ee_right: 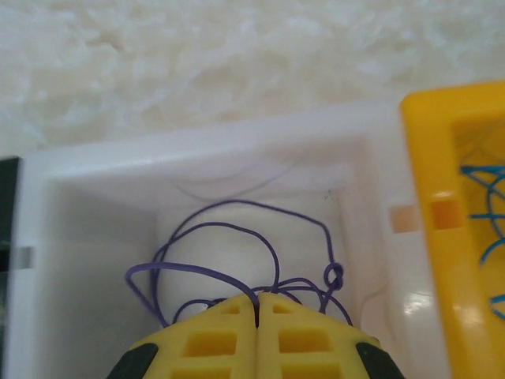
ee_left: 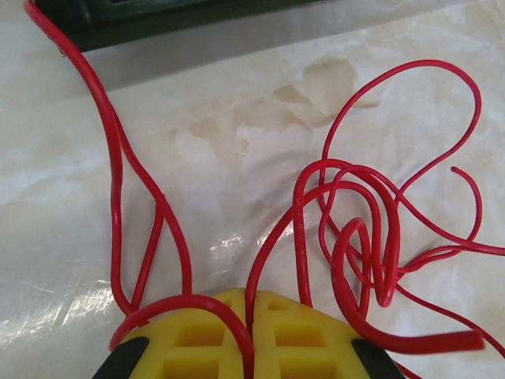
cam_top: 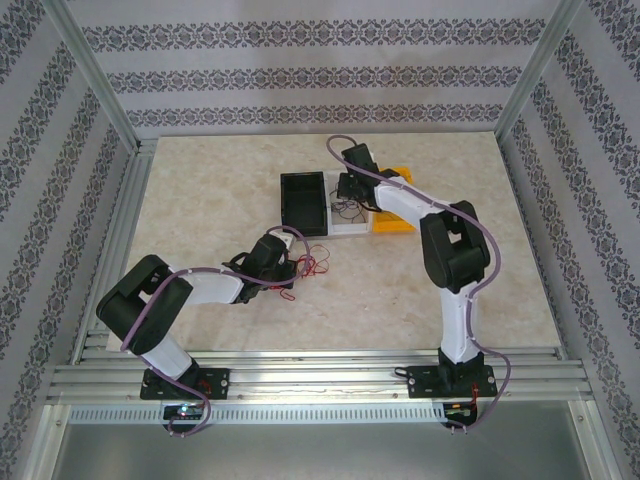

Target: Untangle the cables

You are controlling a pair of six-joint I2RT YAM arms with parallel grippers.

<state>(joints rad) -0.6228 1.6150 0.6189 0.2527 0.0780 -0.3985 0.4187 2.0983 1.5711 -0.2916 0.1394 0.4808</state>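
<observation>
- Left wrist view: the red cable (ee_left: 298,221) lies on the counter (cam_top: 380,290) in overlapping loops, a strand or two pinched between the pressed-together yellow fingers of the left hand (ee_left: 251,304).
- Right wrist view: the purple cable (ee_right: 334,276) curls inside the white bin (ee_right: 197,150), gripped by the right hand (ee_right: 257,304), whose fingers are also pressed together; it shows one small knot.
- A blue cable (ee_right: 481,170) sits in the yellow bin (ee_right: 426,197) next door.
- Progress, as I judge it: the colours look separated — red is the one left out, its loops not yet worked free.
- Room: open counter lies near the red loops — the black bin (cam_top: 303,198) borders them on the far side.
</observation>
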